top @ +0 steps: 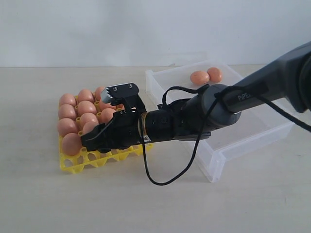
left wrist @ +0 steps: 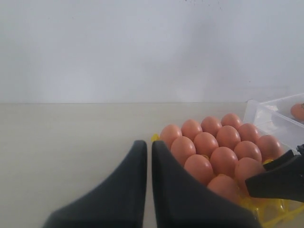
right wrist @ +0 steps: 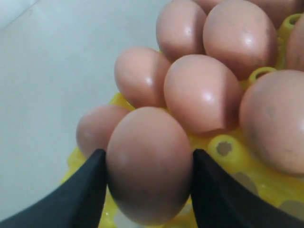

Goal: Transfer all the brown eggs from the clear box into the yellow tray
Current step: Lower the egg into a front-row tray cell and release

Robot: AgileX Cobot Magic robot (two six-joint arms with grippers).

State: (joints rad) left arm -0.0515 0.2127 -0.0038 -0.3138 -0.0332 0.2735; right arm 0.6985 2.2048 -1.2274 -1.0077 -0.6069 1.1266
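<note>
Jaws of the right gripper (right wrist: 148, 156), spread egg-wide, clasp one brown egg (right wrist: 147, 190) low over the yellow tray (top: 73, 165), likely to seat it gently. Two more eggs (top: 199, 77) lie in the clear box (top: 252, 141). The left gripper (left wrist: 148, 145) has its jaws pressed together, empty.

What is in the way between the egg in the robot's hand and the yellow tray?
Nothing visible. The right gripper holds the brown egg just over the yellow tray; other eggs sit beside it in their cups.

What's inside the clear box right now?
Two brown eggs lie side by side near the far wall of the clear box. The right arm hides part of its floor.
</note>
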